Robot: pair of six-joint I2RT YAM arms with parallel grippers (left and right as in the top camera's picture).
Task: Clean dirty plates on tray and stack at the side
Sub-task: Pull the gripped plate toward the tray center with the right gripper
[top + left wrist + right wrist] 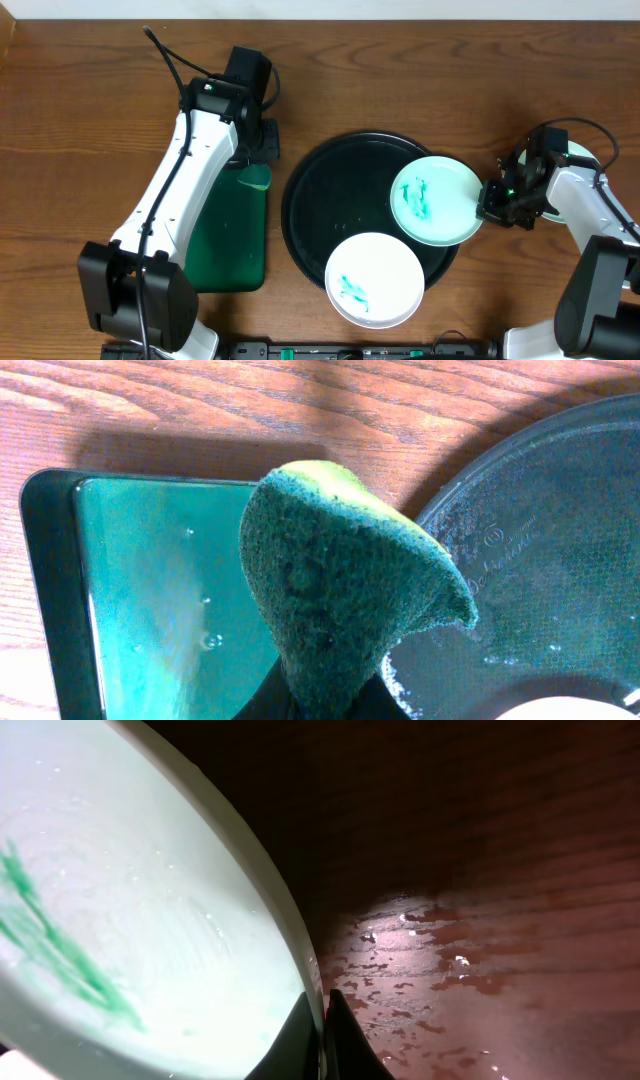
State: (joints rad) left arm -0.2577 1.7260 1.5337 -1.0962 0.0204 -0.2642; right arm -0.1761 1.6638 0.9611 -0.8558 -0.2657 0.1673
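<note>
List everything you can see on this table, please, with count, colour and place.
tray: one, black, round, table centre.
mint plate: one, teal smears, over tray's right rim.
white plate: one, teal smears, over tray's near edge.
small tray: one, dark green, left of tray.
sponge: one, green, over small tray's corner.
table: one, brown wood.
left gripper: one, black, shut on sponge.
right gripper: one, black, shut on mint plate's rim.

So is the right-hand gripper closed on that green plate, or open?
Shut on the mint plate: in the wrist view the right gripper is pinched tight across its rim, with no gap showing.
</note>
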